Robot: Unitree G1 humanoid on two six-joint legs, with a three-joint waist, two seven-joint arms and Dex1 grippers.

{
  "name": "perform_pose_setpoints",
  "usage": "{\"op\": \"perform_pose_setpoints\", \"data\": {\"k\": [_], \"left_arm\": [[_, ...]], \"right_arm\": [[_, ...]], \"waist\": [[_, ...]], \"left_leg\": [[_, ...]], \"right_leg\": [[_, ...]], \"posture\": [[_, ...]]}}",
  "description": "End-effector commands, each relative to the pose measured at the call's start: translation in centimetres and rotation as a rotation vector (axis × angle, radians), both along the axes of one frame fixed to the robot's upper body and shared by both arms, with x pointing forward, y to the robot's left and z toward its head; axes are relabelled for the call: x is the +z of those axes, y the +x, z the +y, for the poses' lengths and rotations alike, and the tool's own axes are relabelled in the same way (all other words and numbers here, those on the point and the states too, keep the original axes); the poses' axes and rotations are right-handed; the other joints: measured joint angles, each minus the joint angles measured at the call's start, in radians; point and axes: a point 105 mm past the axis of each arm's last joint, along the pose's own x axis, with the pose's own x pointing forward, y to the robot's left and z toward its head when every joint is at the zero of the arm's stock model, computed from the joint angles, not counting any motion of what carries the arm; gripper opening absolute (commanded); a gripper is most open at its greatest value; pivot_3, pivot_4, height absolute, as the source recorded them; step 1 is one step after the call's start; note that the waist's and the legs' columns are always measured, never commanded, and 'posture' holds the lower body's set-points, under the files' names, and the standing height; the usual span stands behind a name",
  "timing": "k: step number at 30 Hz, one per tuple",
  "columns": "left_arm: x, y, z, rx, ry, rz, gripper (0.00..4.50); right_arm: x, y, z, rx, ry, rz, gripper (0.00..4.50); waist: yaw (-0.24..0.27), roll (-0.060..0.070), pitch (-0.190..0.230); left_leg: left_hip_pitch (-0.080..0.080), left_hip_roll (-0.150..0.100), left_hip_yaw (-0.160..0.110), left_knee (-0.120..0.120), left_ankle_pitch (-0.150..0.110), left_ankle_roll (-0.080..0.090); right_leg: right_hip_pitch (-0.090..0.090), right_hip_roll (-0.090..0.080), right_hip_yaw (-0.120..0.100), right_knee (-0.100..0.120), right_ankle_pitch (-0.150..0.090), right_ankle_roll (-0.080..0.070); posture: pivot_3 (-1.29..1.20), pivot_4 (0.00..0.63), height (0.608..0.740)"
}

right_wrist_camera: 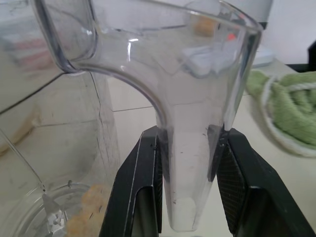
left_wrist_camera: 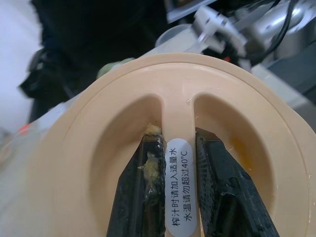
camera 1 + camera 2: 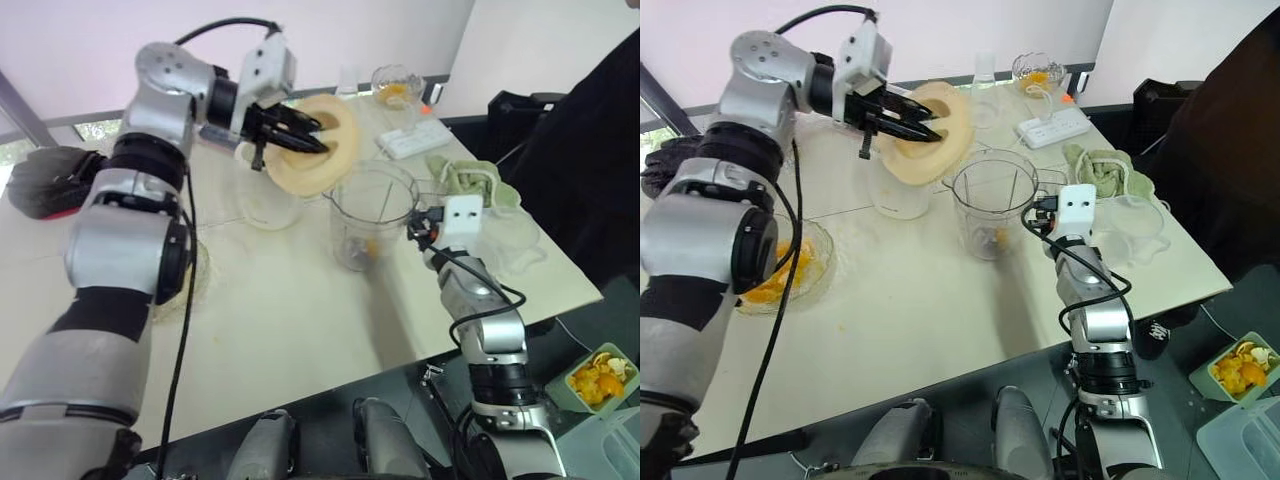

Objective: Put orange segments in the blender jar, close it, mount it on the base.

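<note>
Blender jar: right claw clamps handle | left claw pinches lid aloft | white base behind, green cloth beside

Soft daylight is coming from the far side and spreading over the pale table, with faint shadows falling toward the camera beneath the clear jar. The white wall is glaring, the wide lens is stretching shapes at the head views' edges, and the background behind the cream lid is blurring out of focus.
</note>
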Motion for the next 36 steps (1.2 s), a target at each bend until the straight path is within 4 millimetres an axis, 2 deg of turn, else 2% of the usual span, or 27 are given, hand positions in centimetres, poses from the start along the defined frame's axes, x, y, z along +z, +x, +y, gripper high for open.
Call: {"op": "perform_pose_setpoints", "data": {"k": [1, 8, 12, 22, 28, 36], "left_arm": [[1.3, -0.6, -1.8, -0.046, 0.041, -0.033, 0.26], [-1.1, -0.9, -4.1, -0.092, 0.161, 0.003, 0.26], [-2.6, -1.0, -4.5, -0.102, 0.217, 0.017, 0.26], [-4.4, -0.5, -3.4, -0.073, 0.291, 0.039, 0.26], [-5.8, -0.4, -2.8, -0.06, 0.333, 0.069, 0.26], [-7.2, -0.5, -2.6, -0.058, 0.345, 0.121, 0.26]], "right_arm": [[2.2, -0.4, 2.2, 0.068, 0.009, -0.075, 0.94], [2.9, -1.1, 3.1, 0.098, 0.01, -0.079, 0.94], [3.4, -1.5, 3.2, 0.109, 0.017, -0.079, 0.94], [3.8, -2.2, 3.3, 0.129, 0.003, -0.079, 0.94], [4.6, -2.4, 4.0, 0.168, -0.006, -0.096, 0.94], [4.3, -2.5, 3.4, 0.157, -0.024, -0.086, 0.94]], "waist": [[-0.005, 0.0, 0.0], [-0.007, 0.001, 0.0], [-0.005, 0.001, 0.001], [-0.004, 0.001, 0.001], [-0.004, 0.001, 0.001], [-0.002, 0.001, 0.0]], "left_leg": [[0.0, 0.0, 0.0, 0.0, 0.0, 0.0], [-0.002, 0.0, 0.0, -0.001, 0.0, 0.0], [-0.002, 0.0, 0.001, -0.001, 0.0, 0.0], [-0.003, 0.0, 0.001, -0.001, 0.0, 0.001], [-0.002, 0.0, 0.001, 0.0, 0.0, 0.001], [-0.002, 0.0, 0.0, 0.0, -0.001, 0.001]], "right_leg": [[0.0, 0.0, 0.0, 0.0, 0.0, 0.0], [-0.003, 0.0, 0.001, 0.001, 0.0, 0.0], [-0.004, 0.0, 0.001, 0.001, 0.0, 0.0], [-0.004, 0.0, 0.001, 0.001, 0.0, 0.0], [-0.004, 0.0, 0.001, 0.001, 0.0, 0.0], [-0.003, 0.0, 0.001, 0.002, 0.0, 0.0]], "posture": [[0.0, 0.15, 0.74], [0.0, 0.15, 0.74], [0.0, 0.15, 0.74], [0.0, 0.15, 0.74], [0.0, 0.15, 0.74], [0.0, 0.15, 0.74]]}}
